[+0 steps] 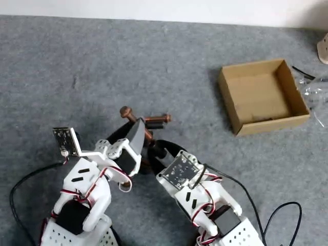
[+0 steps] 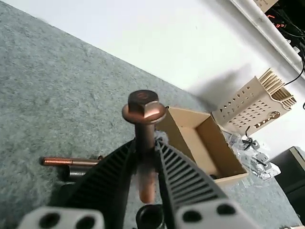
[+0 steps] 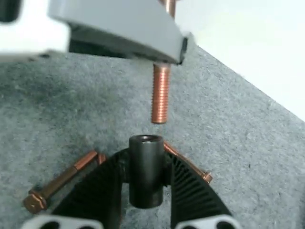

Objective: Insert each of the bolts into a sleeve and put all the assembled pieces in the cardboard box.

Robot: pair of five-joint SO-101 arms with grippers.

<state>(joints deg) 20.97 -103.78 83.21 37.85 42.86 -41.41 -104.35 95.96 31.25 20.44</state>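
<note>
My left gripper (image 2: 145, 149) is shut on a copper bolt (image 2: 143, 112), head up and threaded end pointing down. In the right wrist view that bolt (image 3: 160, 93) hangs just above the open top of a black sleeve (image 3: 145, 171), a small gap between them. My right gripper (image 3: 144, 161) is shut on this sleeve and holds it upright. From above, the two grippers meet at the table's middle front: left gripper (image 1: 137, 132) with the bolt (image 1: 127, 112), right gripper (image 1: 154, 151) beneath it. The cardboard box (image 1: 230, 100) stands at the back right and holds nothing I can see.
Two more copper bolts (image 3: 62, 179) (image 3: 188, 164) lie on the grey carpet under the grippers; another bolt (image 1: 157, 119) shows just beyond them. A sleeve (image 2: 76, 171) lies beside a bolt (image 2: 66, 161). Clear plastic bags (image 1: 310, 87) lie right of the box.
</note>
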